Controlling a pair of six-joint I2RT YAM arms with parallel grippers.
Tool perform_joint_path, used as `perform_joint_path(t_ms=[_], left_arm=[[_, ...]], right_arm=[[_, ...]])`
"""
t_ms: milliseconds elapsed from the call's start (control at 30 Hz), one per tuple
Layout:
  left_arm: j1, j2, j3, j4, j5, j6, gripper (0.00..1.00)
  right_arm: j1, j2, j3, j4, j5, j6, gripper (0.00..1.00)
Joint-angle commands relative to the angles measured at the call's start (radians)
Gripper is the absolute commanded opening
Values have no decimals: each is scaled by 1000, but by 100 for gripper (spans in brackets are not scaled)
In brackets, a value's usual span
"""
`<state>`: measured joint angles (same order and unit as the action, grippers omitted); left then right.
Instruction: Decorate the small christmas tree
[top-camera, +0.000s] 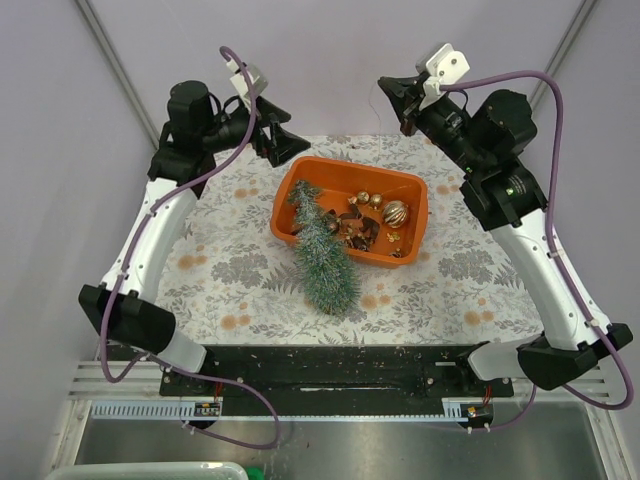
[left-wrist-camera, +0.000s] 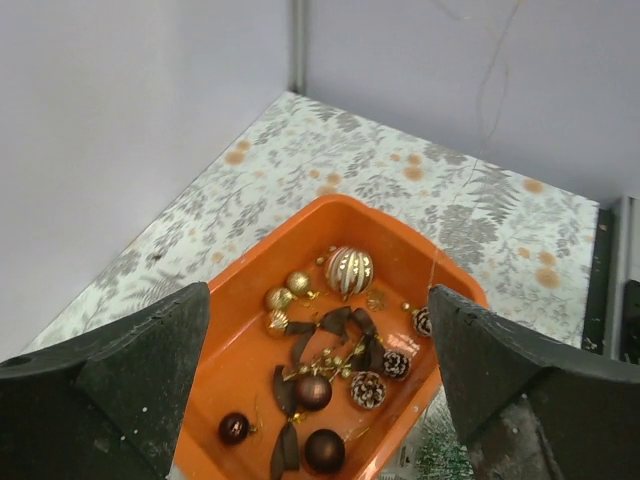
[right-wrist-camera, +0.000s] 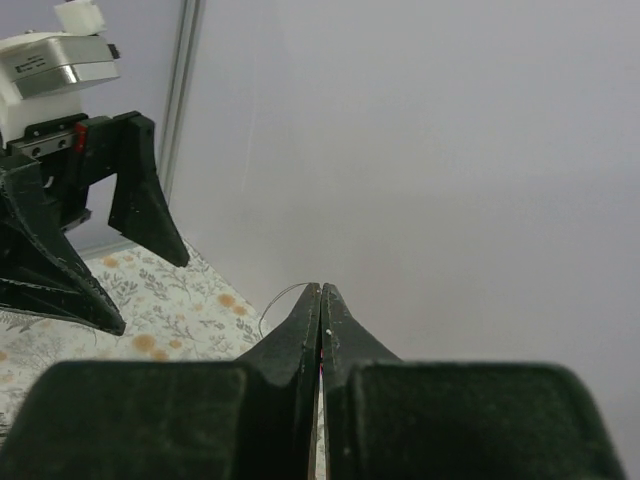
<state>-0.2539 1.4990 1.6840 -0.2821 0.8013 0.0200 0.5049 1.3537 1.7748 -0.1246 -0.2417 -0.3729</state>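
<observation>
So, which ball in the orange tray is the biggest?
The striped gold ball; the plain gold balls and dark red balls are clearly smaller.

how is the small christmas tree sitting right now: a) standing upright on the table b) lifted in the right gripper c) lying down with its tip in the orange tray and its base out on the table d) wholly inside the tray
a: the small christmas tree stands upright on the table, in front of the orange tray.
</observation>
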Motion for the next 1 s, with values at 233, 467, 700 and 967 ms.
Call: perform_joint_path(t_ms=[233, 467, 700, 967], left_arm=[[-76, 110, 149, 64, 280, -3, 97], [-133, 125, 108, 81, 292, 21, 99], [-163, 159, 108, 77, 239, 55, 99], [-171, 191, 129, 75, 223, 61, 89]], right_arm=[[9, 97, 182, 45, -140, 74, 0], [17, 134, 235, 46, -186, 107, 0], [29, 139, 229, 78, -211, 140, 0], [32, 182, 285, 91, -240, 173, 0]])
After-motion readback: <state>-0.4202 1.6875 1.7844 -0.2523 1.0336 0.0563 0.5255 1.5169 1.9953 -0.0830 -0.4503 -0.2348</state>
